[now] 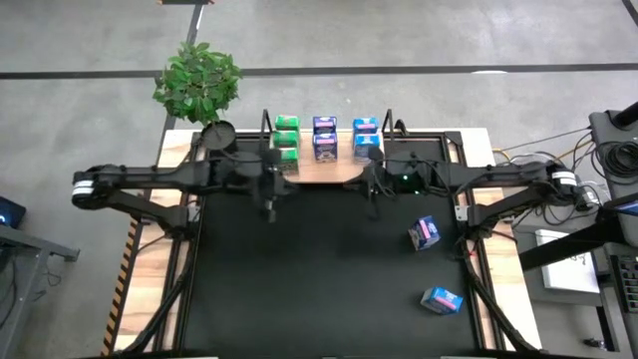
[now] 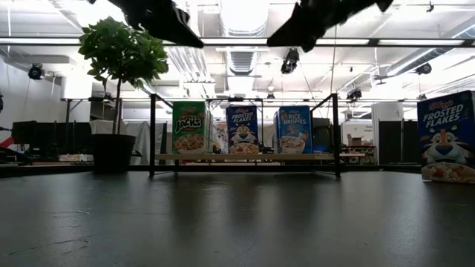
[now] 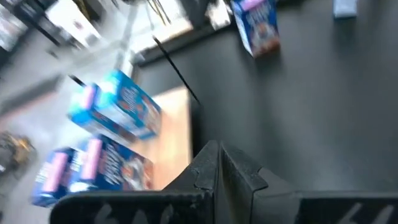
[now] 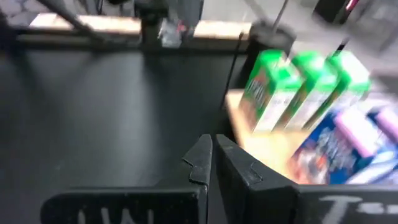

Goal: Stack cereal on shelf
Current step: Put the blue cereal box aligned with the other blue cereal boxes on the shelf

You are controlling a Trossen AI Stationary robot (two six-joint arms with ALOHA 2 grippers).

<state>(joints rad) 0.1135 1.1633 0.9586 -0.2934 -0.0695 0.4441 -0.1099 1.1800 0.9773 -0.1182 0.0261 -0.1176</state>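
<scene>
The shelf (image 1: 324, 172), a light wood board with thin black uprights, stands at the table's far middle. Cereal cartons stand on it in three rows: green (image 1: 285, 135), blue-purple (image 1: 324, 138) and blue (image 1: 366, 138). In the low view they show as green (image 2: 190, 127), blue (image 2: 242, 128) and blue (image 2: 293, 128). Two more cartons (image 1: 424, 232) (image 1: 442, 299) lie loose on the black table at the right. My left gripper (image 3: 219, 155) hangs shut in the air before the shelf's left end (image 1: 271, 204). My right gripper (image 4: 211, 155) hangs shut before its right end (image 1: 374, 199). Neither holds anything.
A potted plant (image 1: 197, 80) stands at the far left corner beside the shelf. Black frame rails (image 1: 184, 259) run along the table's sides. In the low view a loose carton (image 2: 445, 137) stands at the right. Open black tabletop (image 1: 299, 279) lies in front of the shelf.
</scene>
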